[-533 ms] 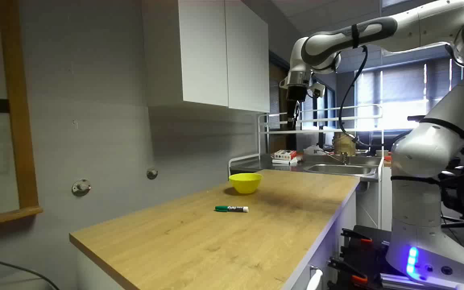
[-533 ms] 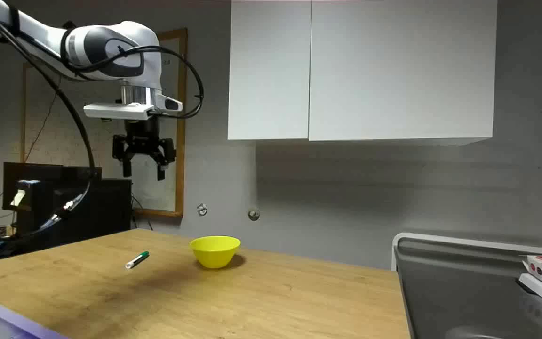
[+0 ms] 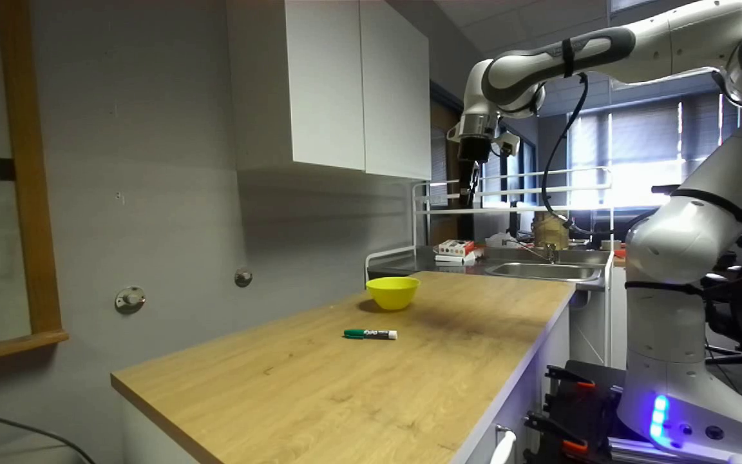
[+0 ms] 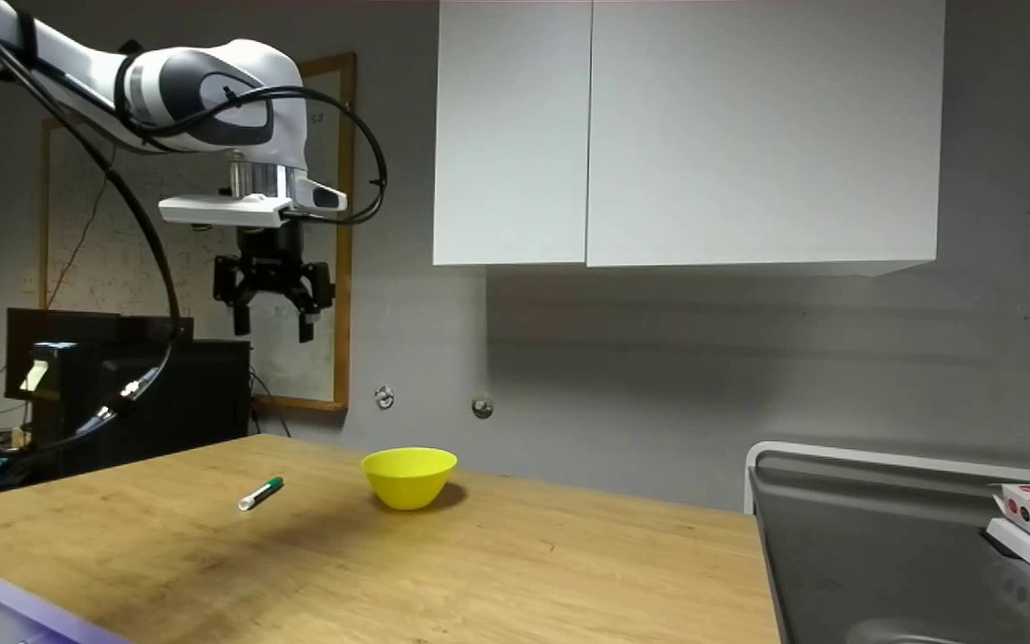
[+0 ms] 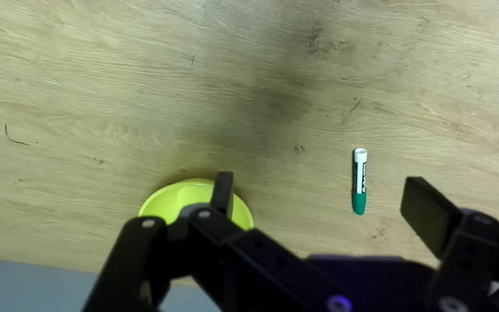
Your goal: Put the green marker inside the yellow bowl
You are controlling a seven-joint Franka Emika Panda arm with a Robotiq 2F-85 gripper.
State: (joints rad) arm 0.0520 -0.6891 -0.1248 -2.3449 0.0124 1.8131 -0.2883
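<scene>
Everything sits just as it did half a second ago, so far as can be made out; any shift is too slight to see. Largest is the grey wall point(image 4: 658, 402), closing the far side in an exterior view. Before it stretches the wooden countertop point(image 4: 569, 572). To the right of the countertop, in an exterior view, stands the white arm point(image 3: 686, 232), which reaches over to the left. A white cabinet point(image 4: 685, 134) hangs on the wall, and a metal sink point(image 3: 542, 272) lies beyond the countertop's far end, over to the right. Down from the arm points the gripper point(image 4: 274, 326), high above the countertop; it is released, its two fingers spread well apart. The yellow bowl point(image 4: 409, 487) stands upright on the countertop, near the edge by the wall. Smallest is the green marker point(image 3: 370, 334), lying flat on the countertop, outside the bowl and apart from it. In an exterior view it is nearer than the bowl (green cap to the left, white end to the right, dark lettering between); in the wrist view it shows to the right of the bowl, which a finger partly hides.
</scene>
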